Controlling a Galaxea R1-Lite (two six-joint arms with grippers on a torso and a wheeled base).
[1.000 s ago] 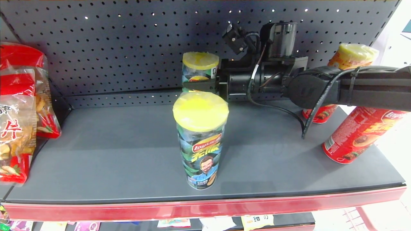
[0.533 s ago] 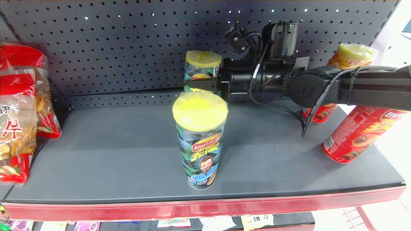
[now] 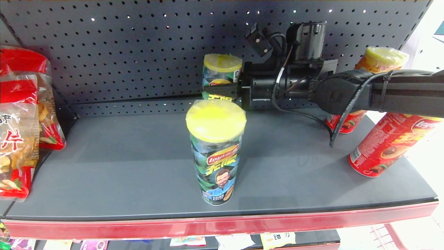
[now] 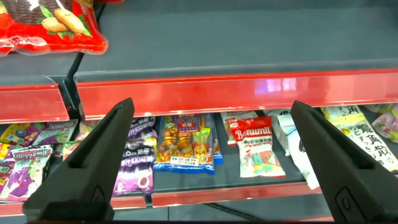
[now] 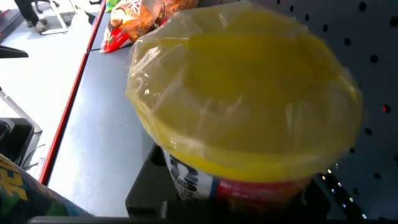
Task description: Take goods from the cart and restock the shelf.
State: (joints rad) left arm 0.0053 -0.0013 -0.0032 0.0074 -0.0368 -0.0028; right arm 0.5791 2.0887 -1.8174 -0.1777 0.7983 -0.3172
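Shelf [image 3: 138, 163]: end effector [image 3: 220, 90] tight on can [image 3: 222, 67]

1. Green-and-blue patchwork on front can [image 3: 215, 163]; yellow lid, red-and-yellow logo.
2. Same pattern and yellow lid on rear can [image 3: 222, 69].
3. Red with yellow lettering on right can [image 3: 385, 146].
4. Dark grey across shelf [image 3: 121, 166], red along its lip.
5. Dark grey, hole-dotted pegboard [image 3: 138, 52].
6. Black on right gripper [image 3: 212, 92].
7. Red and clear on bags [image 3: 20, 121].
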